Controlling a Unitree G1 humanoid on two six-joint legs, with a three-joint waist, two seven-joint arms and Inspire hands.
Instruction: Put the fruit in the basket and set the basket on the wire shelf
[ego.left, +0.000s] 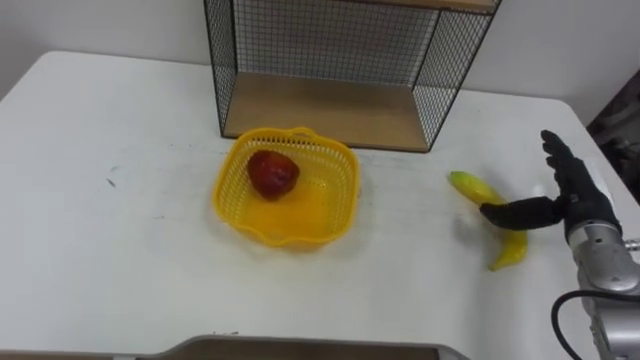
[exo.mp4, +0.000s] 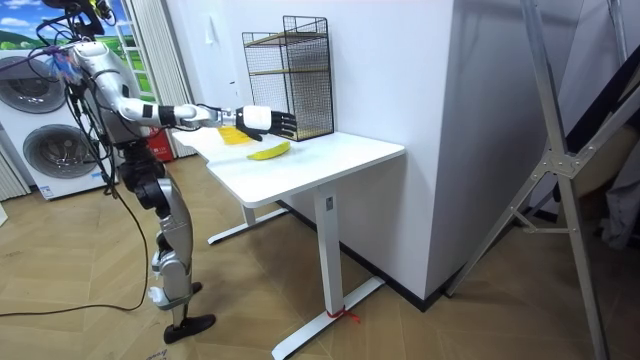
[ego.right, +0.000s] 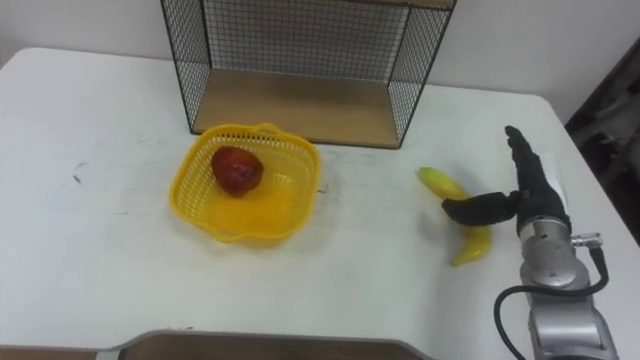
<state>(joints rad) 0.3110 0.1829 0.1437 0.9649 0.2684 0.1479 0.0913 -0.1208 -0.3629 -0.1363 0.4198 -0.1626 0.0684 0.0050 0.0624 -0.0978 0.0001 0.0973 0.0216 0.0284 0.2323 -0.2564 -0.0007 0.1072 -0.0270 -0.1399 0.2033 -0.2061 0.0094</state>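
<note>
Right hand (ego.left: 574, 202) outstretched, fingers (ego.left: 554, 151) straight

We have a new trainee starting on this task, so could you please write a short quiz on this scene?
1. True or false: the banana lies inside the yellow basket.
2. Which fruit is in the basket? A) red apple B) lemon C) orange
3. Fill in: the right hand has its thumb over the ____.
Key: 1 false, it lies on the table; 2 A; 3 banana.
</note>
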